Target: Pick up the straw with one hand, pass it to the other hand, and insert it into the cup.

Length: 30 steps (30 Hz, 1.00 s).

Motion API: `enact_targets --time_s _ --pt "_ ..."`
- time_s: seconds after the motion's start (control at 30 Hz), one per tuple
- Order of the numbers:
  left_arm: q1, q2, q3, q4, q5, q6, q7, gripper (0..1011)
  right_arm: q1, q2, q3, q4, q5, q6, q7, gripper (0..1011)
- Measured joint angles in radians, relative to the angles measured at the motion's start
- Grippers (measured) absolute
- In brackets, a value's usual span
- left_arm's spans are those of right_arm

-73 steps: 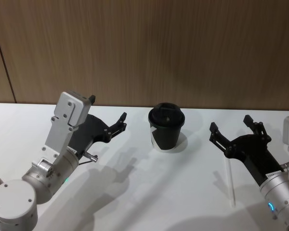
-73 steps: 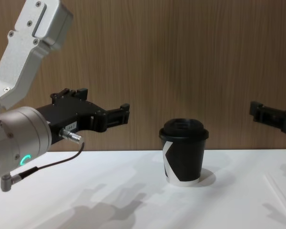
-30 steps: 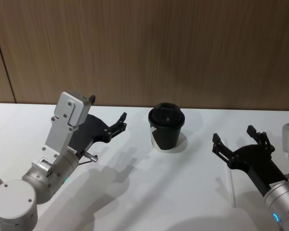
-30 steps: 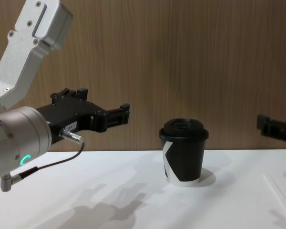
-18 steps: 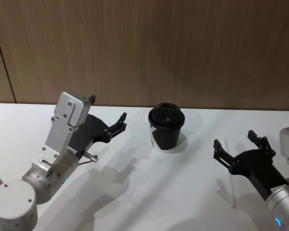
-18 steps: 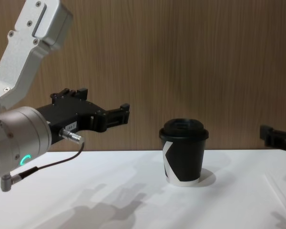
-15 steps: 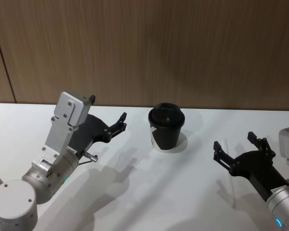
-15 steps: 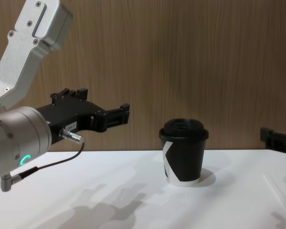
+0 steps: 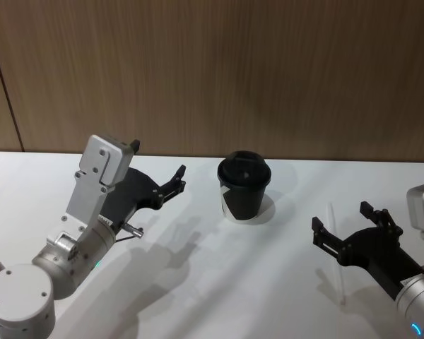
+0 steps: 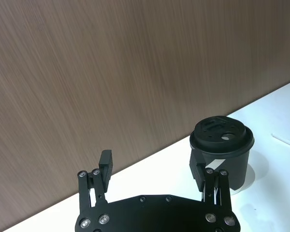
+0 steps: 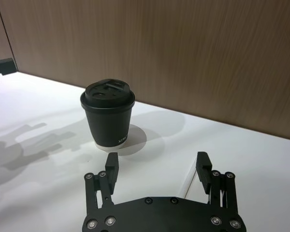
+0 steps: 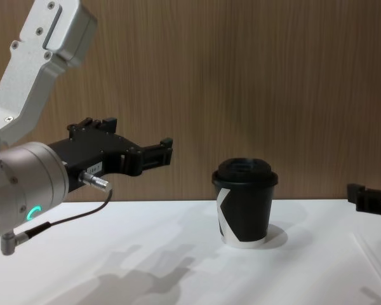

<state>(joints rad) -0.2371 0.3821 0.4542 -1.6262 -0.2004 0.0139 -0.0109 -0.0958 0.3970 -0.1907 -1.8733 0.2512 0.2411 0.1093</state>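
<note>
On right side of surface [image 9: 240, 296], straw [image 9: 340, 282] lies flat, running away from me, apart from cup [image 9: 244, 186]. I see right claw [image 9: 340, 216] low over straw's far half, fingers spread wide, one on either side of straw, not pinching it. Whether fingertips touch surface, I cannot tell. Cup stands upright mid-surface near wood wall, lid on. Left claw [image 9: 179, 178] hangs raised to left of cup, well apart from it, fingers spread, pointing toward cup.
</note>
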Motion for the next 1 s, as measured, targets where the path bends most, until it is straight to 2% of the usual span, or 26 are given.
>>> enact_targets --time_s 0.33,0.53,1.0 --pt "0.000 0.000 0.000 0.000 0.000 0.000 0.000 1002 0.001 -0.020 0.016 -0.026 0.031 0.100 0.002 1001" --pt "0.000 0.000 0.000 0.000 0.000 0.000 0.000 1002 -0.003 -0.041 0.018 -0.037 0.035 0.154 -0.022 1001" --pt "0.000 0.000 0.000 0.000 0.000 0.000 0.000 1002 -0.013 -0.060 -0.004 -0.015 -0.011 0.181 -0.060 1001"
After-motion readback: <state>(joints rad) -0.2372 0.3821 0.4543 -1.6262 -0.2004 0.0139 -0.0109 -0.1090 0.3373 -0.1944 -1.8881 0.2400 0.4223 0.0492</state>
